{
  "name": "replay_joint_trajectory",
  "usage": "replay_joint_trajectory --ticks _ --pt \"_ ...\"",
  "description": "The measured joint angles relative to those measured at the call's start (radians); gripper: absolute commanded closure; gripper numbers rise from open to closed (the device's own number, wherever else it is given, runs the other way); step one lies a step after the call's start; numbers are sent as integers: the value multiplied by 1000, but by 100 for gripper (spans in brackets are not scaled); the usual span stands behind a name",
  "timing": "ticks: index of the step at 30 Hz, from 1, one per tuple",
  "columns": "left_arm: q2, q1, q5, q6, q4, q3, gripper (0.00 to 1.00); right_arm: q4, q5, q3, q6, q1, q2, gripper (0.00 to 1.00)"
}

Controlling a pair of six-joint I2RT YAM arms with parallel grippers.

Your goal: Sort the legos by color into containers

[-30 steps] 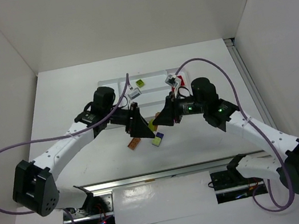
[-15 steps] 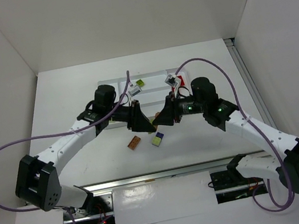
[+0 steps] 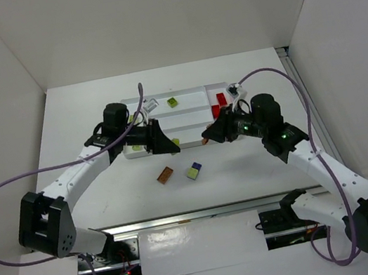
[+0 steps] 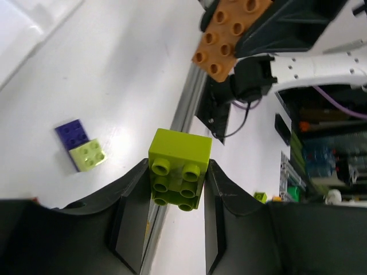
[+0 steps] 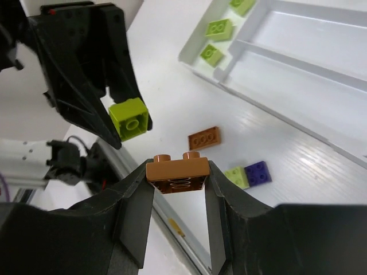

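My left gripper [image 4: 179, 172] is shut on a lime green lego [image 4: 179, 166] and holds it above the table, by the middle of the white tray's near edge. My right gripper [image 5: 178, 175] is shut on a brown-orange lego [image 5: 176, 171], close to the tray's near edge [image 5: 241, 48]. The two grippers [image 3: 164, 143] [image 3: 208, 135] face each other a short way apart. On the table between them lie a flat brown-orange lego [image 3: 165, 174] and a lime lego joined to a purple one [image 3: 193, 171]. Lime legos [image 5: 220, 28] lie in the tray's left end section, red ones [image 3: 220, 99] at its right.
A single lime lego [image 3: 173, 102] lies in a far long section of the tray. A metal rail [image 3: 197, 213] runs along the table's near edge, between the arm bases. White walls close in the table at the back and on both sides.
The left gripper shut on the lime green lego and moved toward the tray. The right gripper moved right with the brown-orange lego, widening the gap between them.
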Motion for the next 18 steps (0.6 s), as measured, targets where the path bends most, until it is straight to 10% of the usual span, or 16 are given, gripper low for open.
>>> replay_joint_trajectory --ticks 18 --pt "634 59 -797 -286 -282 690 100 -91 357 0 37 0 55 81"
